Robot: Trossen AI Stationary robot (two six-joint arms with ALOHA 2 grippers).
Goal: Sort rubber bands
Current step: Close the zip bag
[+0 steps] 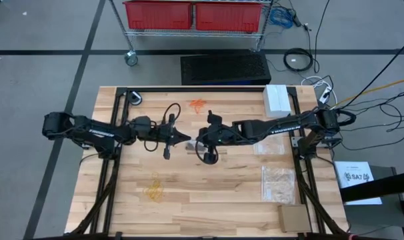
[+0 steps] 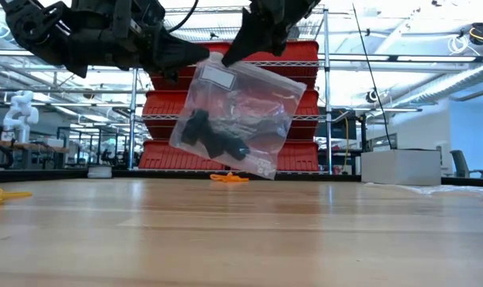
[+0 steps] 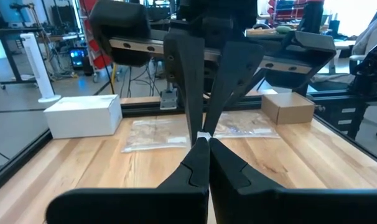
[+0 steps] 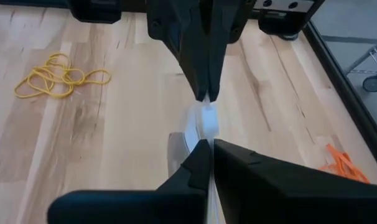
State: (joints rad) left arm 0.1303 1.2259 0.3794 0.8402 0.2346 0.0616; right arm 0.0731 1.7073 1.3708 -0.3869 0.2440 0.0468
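Both sets of jaws were clamped tight, nose to nose, on the top edge of one clear plastic bag (image 2: 235,119). The left gripper (image 1: 186,139) pinched one side of the rim, the right gripper (image 1: 199,140) the other, and the bag hung between them above the middle of the table (image 1: 209,200), tilted, its lower corner clear of the wood. Inside it sat the black rubber bands (image 2: 216,137), bunched low in the pouch.

The step in hand looked like pulling the mouth open. Done well, I'd say, the grippers part slowly and level, each keeping only its own wall, so the seal peels rather than tears and the black cluster doesn't spill.

Out on the boards, the orange rubber bands (image 1: 198,105) lay toward the far edge, and the yellow rubber bands (image 1: 153,188) toward the near left, both well apart from the bag.

Hard to judge: whether each gripper held one layer or both, and whether the seal had parted at all. Both wrist views showed only a sliver of plastic.
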